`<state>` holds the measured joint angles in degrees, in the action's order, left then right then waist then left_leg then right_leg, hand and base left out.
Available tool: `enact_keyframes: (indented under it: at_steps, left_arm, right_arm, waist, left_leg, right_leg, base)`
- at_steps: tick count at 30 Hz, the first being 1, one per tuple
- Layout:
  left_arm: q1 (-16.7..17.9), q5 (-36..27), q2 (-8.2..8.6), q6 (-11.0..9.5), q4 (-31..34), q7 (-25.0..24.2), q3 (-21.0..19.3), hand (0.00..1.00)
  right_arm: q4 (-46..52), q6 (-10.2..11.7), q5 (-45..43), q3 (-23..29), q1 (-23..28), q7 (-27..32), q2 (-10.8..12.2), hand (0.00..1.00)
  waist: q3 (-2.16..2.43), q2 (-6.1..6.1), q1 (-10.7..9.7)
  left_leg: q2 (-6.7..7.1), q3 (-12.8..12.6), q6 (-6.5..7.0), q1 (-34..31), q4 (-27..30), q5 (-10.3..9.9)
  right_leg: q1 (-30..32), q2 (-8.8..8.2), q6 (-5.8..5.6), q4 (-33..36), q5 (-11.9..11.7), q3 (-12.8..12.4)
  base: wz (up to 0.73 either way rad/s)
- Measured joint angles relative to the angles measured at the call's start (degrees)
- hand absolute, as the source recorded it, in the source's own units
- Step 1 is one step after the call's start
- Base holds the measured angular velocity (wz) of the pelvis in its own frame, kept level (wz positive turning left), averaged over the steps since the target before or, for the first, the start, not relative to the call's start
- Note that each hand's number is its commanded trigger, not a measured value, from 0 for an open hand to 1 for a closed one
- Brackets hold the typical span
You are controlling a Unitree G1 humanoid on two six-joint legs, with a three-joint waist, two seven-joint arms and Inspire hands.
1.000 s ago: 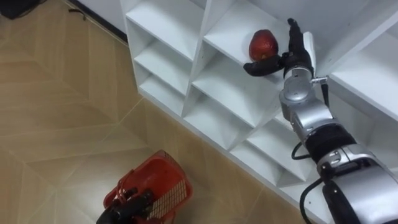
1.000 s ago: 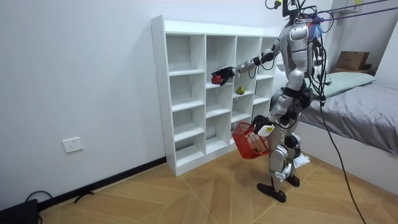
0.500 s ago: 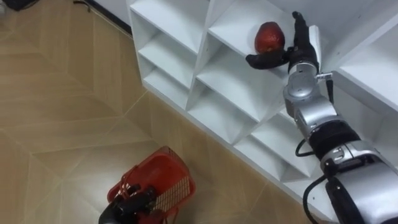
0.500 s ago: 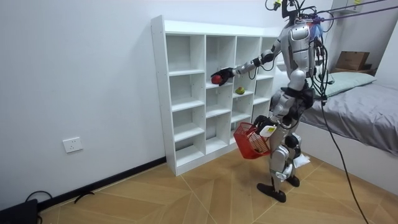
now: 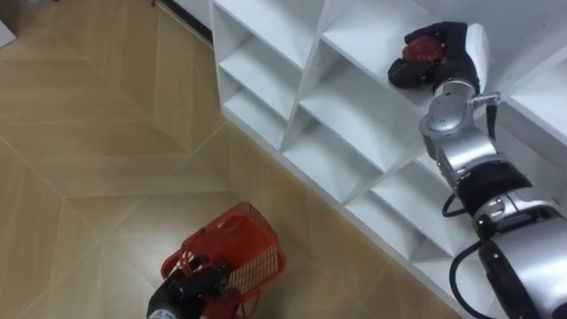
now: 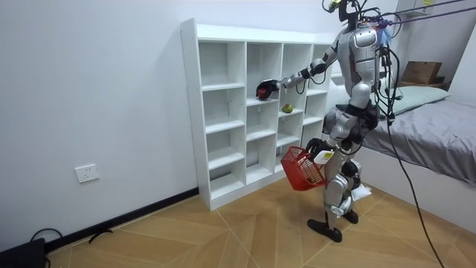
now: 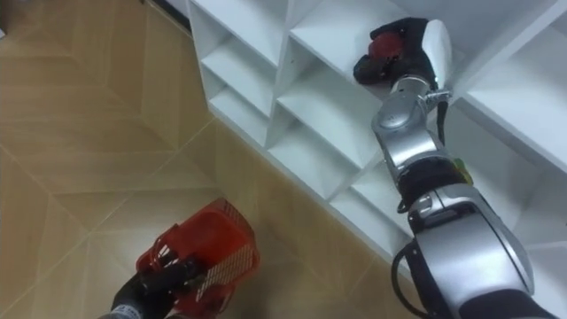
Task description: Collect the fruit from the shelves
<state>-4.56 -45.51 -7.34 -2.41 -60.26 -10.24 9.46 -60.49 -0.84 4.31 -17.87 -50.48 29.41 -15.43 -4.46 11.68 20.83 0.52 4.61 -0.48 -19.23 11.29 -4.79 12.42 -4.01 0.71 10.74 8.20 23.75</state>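
A red fruit lies in an upper compartment of the white closet. My right hand reaches into that compartment, with its dark fingers curled over and round the fruit, which shows only in part. Low at my left side hangs a red wire basket, and my left hand is shut on its handle. In the room view I stand facing the closet, right arm stretched out to the right hand, basket at hip height. A small yellow-green fruit sits one shelf lower.
Several other closet compartments stand bare. Wooden floor spreads to the left of and below the closet. A bed with a cardboard box stands close behind me at the room view's right.
My right hand's fingers, straight beside the red fruit before, have curled round it. The eye views have shifted, so the closet sits further right.
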Motion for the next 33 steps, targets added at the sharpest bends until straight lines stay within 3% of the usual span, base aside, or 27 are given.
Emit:
enact_keyframes:
  at_steps: [19,23,30,32,33]
  left_arm:
    - [-0.86,0.00,-0.52,-0.10,-0.68,-0.46,1.04,1.00]
    - [-0.89,0.01,-0.68,-0.23,-1.01,-0.55,0.95,1.00]
    - [-0.86,0.09,-0.82,-0.14,-0.35,1.16,1.83,1.00]
    - [-0.81,0.05,-0.74,-0.09,-0.34,2.00,2.23,1.00]
    - [-0.68,0.05,-0.71,-0.07,-0.31,2.71,2.60,1.00]
  right_arm:
    - [0.96,0.00,-1.98,-0.23,-0.32,-0.98,-0.26,1.00]
    - [4.12,-0.57,-2.09,-0.03,-0.32,-3.51,-0.26,1.00]
    - [16.17,-1.77,-2.89,-0.10,0.64,-5.97,1.05,1.00]
    - [19.95,-1.76,-3.05,-0.07,2.42,-6.85,1.81,1.00]
    - [22.79,-1.77,-3.03,-0.39,4.30,-7.61,2.31,1.00]
  waist:
    - [-0.15,0.70,-0.41]
    - [-0.10,0.79,-1.42]
    - [0.05,0.86,-4.96]
    - [0.20,0.64,-5.67]
    - [0.54,0.59,-6.35]
  left_leg:
    - [-0.13,-0.70,0.01,-0.06,-0.52,0.01]
    - [-0.15,-1.22,0.02,-0.03,-0.32,0.00]
    - [-0.48,-2.23,0.02,0.69,0.50,0.00]
    - [-0.58,-2.65,0.05,1.65,0.44,-0.04]
    - [-0.63,-2.68,0.07,2.24,0.43,-0.07]
  right_leg:
    - [0.64,-0.01,-0.01,0.07,0.01,-0.66]
    - [0.76,-0.03,-0.01,0.07,0.01,-1.68]
    - [0.35,0.07,0.20,0.59,-0.15,-2.52]
    - [-0.37,0.08,0.21,0.90,-0.16,-3.02]
    - [-1.00,0.13,0.21,0.94,-0.16,-3.07]
  base:
    - [0.00]
    - [-0.07]
    - [-0.07]
    - [-0.10]
    - [0.00]
